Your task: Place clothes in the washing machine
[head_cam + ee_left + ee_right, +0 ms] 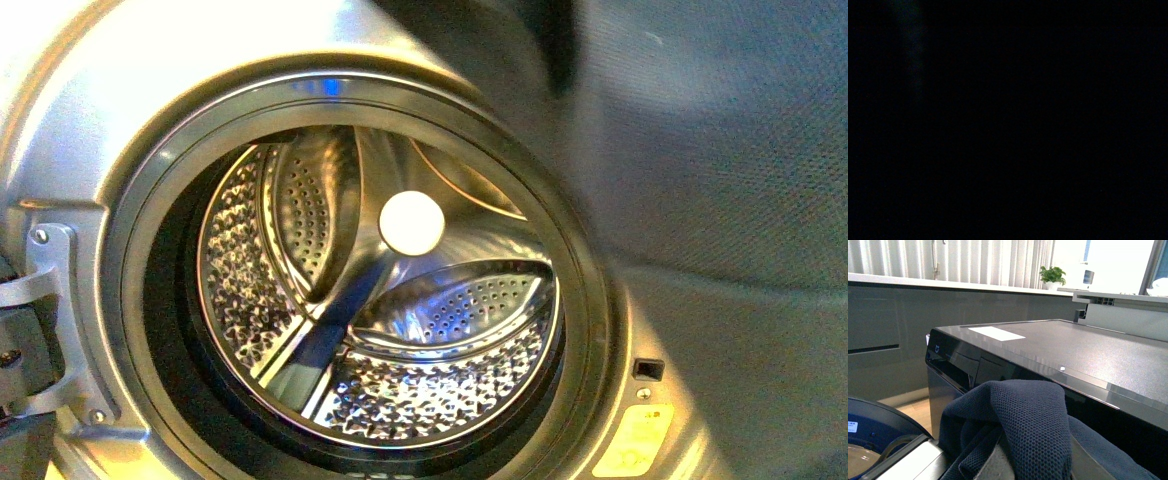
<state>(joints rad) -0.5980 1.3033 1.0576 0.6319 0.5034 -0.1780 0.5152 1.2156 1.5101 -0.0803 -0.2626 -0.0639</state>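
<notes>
While the porthole stands open and nothing lies inside, we enter the following.

Item: washing machine, silver-grey front-loader, with a dark gasket, a perforated steel drum and a white hub at the back.

Item: navy mesh garment. In the front view it is blurred and close to the lens, filling the upper right, above and to the right of the porthole and not yet past the gasket. In the right wrist view it is heaped directly before the camera, with a dark appliance top behind it.

Item: right hand, hidden beneath that cloth. We cannot tell whether it is open or closed, though we judge it carries the garment, which lies over and around it.

Item: left hand. Its view is dark, so nothing is recorded.

Step in hand, as we judge it: bringing the garment to the mouth. Done well, the bundle travels left and down to the porthole's centre and passes well inside the gasket before release. Trailing folds should be kept off the rim so none hangs over the lip.
</notes>
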